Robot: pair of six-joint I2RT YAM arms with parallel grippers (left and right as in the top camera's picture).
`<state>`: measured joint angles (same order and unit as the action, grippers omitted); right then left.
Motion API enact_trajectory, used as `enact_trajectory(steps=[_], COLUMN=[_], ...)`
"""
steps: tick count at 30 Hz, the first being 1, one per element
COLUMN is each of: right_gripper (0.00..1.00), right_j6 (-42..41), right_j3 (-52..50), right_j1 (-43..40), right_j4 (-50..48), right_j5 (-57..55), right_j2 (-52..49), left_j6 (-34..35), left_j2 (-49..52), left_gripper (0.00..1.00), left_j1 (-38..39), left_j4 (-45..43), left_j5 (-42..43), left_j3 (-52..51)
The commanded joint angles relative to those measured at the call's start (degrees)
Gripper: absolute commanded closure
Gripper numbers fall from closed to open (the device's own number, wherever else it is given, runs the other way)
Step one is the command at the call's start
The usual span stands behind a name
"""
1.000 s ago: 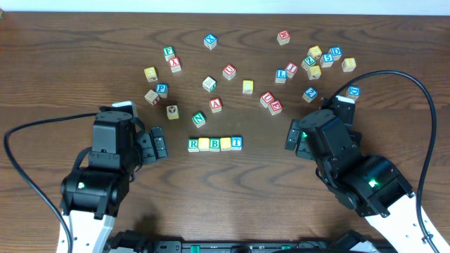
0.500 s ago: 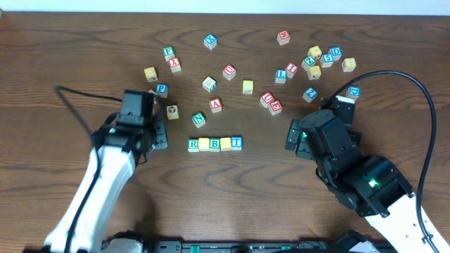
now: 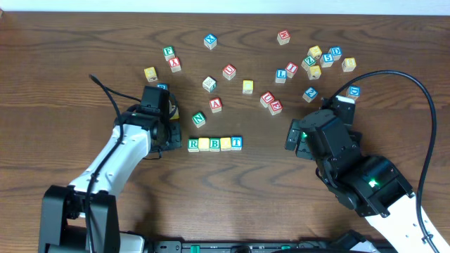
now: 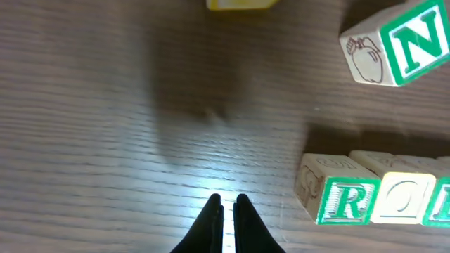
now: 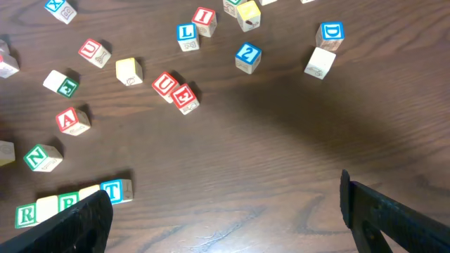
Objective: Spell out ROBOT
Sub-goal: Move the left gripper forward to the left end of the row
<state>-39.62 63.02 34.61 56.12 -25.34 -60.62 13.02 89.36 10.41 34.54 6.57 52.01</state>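
Observation:
A row of letter blocks lies at mid-table: green R (image 3: 193, 145), a yellow block (image 3: 204, 144), green B (image 3: 215, 144), another yellow block (image 3: 226, 143) and blue T (image 3: 237, 143). My left gripper (image 3: 177, 138) sits just left of the row's R end. In the left wrist view it (image 4: 226, 204) is shut on nothing, low over bare wood, with the R block (image 4: 344, 200) a short gap to its right. My right gripper (image 5: 225, 218) is open and empty, to the right of the row.
Loose letter blocks are scattered across the far half of the table, among them a green N (image 3: 199, 119), a red A (image 3: 216, 105) and a red U (image 3: 229, 71). A cluster lies at the far right (image 3: 320, 60). A black cable (image 3: 415, 91) loops over the right side.
My left arm has reached forward and to the right, up to the row's R end, and its gripper has gone from open to shut. The right arm has not moved.

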Motion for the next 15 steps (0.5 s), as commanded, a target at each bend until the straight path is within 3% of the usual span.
enact_trajectory(steps=[1, 15], right_gripper=[0.01, 0.01], right_j6=[0.7, 0.7], right_j3=[-0.1, -0.1], right_j1=[-0.4, -0.4], right_j4=[0.1, 0.1], right_j5=[-1.1, -1.1], right_j2=[0.2, 0.2], left_j6=[-1.0, -1.4], left_j2=[0.5, 0.5], left_gripper=[0.92, 0.92], left_j1=[0.4, 5.2], left_j4=[0.4, -2.4], left_j5=[1.8, 1.4], left_j3=[-0.8, -3.1])
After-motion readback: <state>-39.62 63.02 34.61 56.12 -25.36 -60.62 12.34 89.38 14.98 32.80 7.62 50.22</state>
